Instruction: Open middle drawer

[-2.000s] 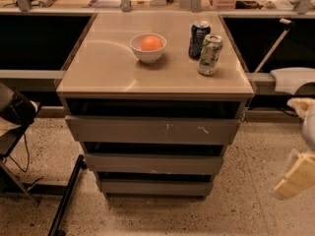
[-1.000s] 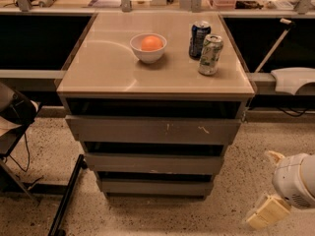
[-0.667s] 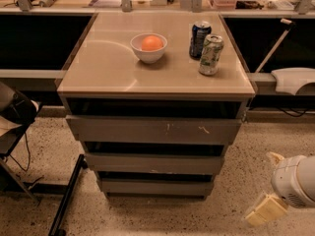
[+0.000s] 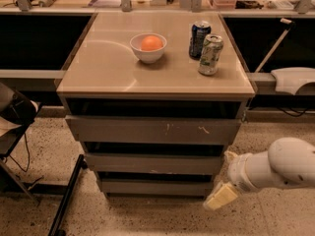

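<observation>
Near the right end of the middle drawer [image 4: 155, 163], the second front under the worktop [image 4: 98, 68] and seemingly not yet pulled out, my end effector [image 4: 221, 195] hangs, open or closed I cannot tell, so the whole opening is left.

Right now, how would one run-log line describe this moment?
middle drawer: closed | gripper: low, beside right front corner of cabinet, contact unclear | opening: not yet done

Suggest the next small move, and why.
Probably bring the pincer left and slightly up to the right edge of the middle drawer: it hangs right of the cabinet, level with the bottom drawer, touching nothing, and that drawer looks shut.
</observation>
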Action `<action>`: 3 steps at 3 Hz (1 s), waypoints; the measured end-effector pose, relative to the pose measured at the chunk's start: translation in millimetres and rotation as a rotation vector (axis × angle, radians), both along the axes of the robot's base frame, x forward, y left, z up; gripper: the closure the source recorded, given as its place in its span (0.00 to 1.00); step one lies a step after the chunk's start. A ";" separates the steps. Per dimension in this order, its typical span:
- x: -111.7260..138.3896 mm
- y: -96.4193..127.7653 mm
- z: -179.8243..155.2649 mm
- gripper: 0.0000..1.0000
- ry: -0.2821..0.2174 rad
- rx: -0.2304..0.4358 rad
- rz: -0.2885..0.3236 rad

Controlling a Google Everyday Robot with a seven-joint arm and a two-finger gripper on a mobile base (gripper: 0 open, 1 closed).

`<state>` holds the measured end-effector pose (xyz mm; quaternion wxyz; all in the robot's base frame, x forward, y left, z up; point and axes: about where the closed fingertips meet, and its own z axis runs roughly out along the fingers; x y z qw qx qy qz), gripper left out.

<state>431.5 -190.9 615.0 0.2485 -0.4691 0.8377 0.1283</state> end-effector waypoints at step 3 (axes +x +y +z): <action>-16.6 41.6 -71.7 0.00 0.069 0.099 0.027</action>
